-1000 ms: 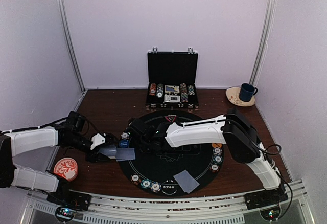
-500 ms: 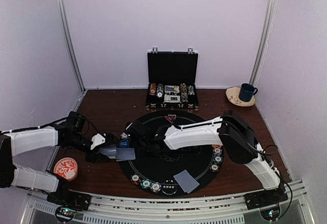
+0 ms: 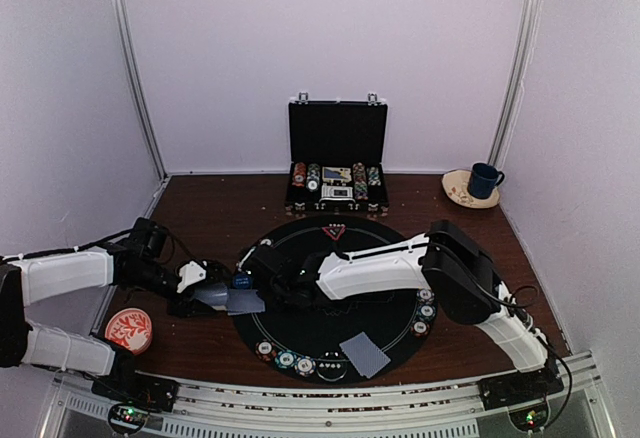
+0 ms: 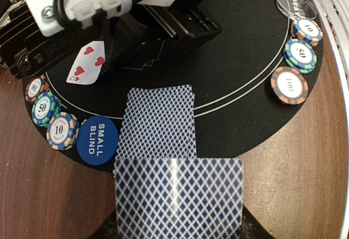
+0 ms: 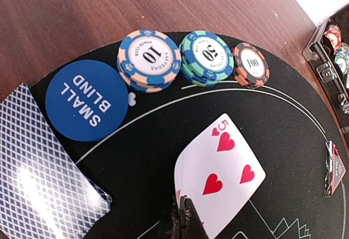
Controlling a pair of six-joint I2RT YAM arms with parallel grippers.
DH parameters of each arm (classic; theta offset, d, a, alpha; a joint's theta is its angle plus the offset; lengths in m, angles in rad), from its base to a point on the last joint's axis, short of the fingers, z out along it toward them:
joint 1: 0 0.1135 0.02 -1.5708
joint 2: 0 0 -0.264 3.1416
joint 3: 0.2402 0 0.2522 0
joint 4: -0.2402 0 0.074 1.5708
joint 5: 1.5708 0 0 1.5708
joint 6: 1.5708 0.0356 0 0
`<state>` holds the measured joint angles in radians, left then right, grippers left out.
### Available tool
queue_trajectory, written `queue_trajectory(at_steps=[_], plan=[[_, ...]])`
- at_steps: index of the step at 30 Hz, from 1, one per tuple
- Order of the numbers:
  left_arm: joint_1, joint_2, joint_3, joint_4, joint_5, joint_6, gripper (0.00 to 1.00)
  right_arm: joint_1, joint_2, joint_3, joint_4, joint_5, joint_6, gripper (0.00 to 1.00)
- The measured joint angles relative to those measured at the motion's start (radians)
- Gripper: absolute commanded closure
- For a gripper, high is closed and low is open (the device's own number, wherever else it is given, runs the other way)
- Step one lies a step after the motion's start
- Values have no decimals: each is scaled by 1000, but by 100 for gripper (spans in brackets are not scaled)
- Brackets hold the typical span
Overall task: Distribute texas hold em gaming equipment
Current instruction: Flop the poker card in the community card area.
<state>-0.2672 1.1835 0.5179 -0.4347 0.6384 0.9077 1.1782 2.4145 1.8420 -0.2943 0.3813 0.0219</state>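
found the left gripper (image 3: 203, 295) clamped on a blue-backed deck (image 4: 177, 195) at the left edge of the black mat (image 4: 240, 59), just beside the small blind disc (image 4: 97, 141); noted two face-down cards (image 4: 158, 120) lying on the mat just beyond the deck. saw the right gripper (image 5: 184, 218) pressed together on a corner of the face-up five of hearts (image 5: 219, 173), near the 10 chips (image 5: 149, 59), 50 chips (image 5: 207, 56) and 100 chip (image 5: 251, 63)
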Motion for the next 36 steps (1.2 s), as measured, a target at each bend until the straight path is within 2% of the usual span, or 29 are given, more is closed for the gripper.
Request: queue_trajectory(at_steps=[12, 36], plan=[[0, 0, 0, 0, 0, 0, 89, 6, 13, 18, -1, 2, -22, 85], [0, 0, 0, 0, 0, 0, 89, 26, -16, -22, -7, 38, -43, 69]])
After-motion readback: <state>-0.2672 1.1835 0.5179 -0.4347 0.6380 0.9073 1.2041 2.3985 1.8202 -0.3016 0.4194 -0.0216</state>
